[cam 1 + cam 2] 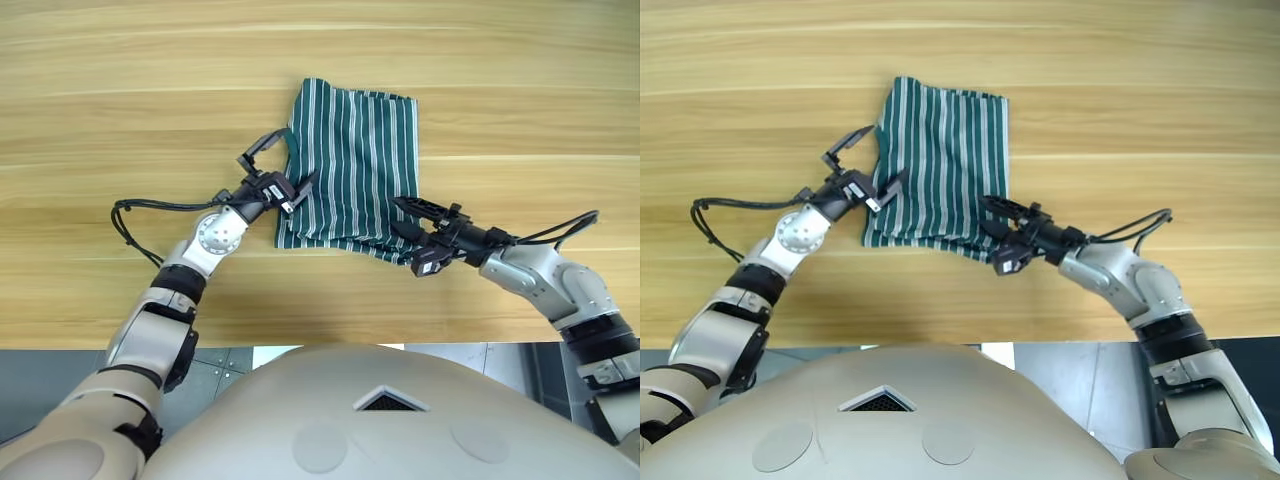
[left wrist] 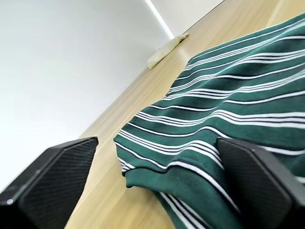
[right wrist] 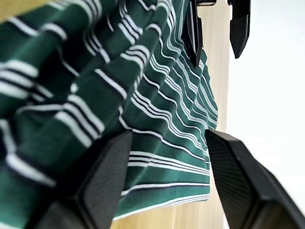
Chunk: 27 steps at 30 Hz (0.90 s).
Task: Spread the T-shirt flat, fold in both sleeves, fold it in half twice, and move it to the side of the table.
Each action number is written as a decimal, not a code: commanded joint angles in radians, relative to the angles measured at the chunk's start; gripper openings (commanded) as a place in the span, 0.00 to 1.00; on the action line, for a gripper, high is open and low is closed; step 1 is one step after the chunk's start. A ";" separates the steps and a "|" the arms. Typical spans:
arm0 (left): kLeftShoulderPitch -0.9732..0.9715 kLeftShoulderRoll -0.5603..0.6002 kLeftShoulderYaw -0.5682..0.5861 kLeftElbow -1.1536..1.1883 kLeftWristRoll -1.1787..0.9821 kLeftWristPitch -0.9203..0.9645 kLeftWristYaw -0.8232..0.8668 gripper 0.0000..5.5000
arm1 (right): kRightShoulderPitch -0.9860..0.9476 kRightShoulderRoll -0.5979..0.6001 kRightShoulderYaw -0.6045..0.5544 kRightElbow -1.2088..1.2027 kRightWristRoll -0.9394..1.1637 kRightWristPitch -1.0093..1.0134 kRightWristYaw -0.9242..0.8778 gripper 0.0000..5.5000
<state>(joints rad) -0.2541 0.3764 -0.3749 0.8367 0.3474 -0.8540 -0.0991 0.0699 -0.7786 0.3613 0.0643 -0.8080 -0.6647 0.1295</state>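
A green T-shirt (image 1: 355,160) with white stripes lies near the middle of a wooden tabletop (image 1: 120,90) as a narrow, layered rectangle. No sleeves show, so they seem folded in, perhaps with one halving done. The left claw (image 1: 296,158) is spread wide across the shirt's left edge, gripping nothing. The right claw (image 1: 395,214) sits at the near right corner, fingers apart, with cloth bunched against one of them. At least one more fold and the move aside look left to do.

Folded green-striped T-shirt (image 1: 355,165) on wooden table (image 1: 120,90). Left gripper (image 1: 293,158), fingers spread, at T-shirt's left edge. Right gripper (image 1: 397,217), fingers apart, at its near right corner.
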 commanded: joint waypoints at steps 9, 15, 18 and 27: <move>0.069 0.062 0.017 0.075 -0.071 -0.070 -0.125 0.84 | -0.026 0.006 0.041 0.018 -0.004 -0.066 -0.063 0.51; 0.109 0.052 0.074 -0.071 -0.247 -0.160 -0.216 0.84 | -0.061 0.156 -0.131 -0.154 0.567 -0.050 -0.099 0.51; 0.155 0.076 0.100 -0.243 -0.400 -0.158 -0.286 0.84 | -0.080 0.189 -0.181 -0.142 0.734 0.016 -0.048 0.51; 0.266 0.199 0.111 -0.567 -0.431 0.011 -0.457 0.84 | -0.111 0.215 -0.169 0.085 0.507 -0.032 -0.009 0.51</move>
<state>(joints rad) 0.0003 0.5564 -0.2197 0.2575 -0.1646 -0.8823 -0.5068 -0.0256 -0.5712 0.1838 0.1186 -0.2634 -0.6800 0.1194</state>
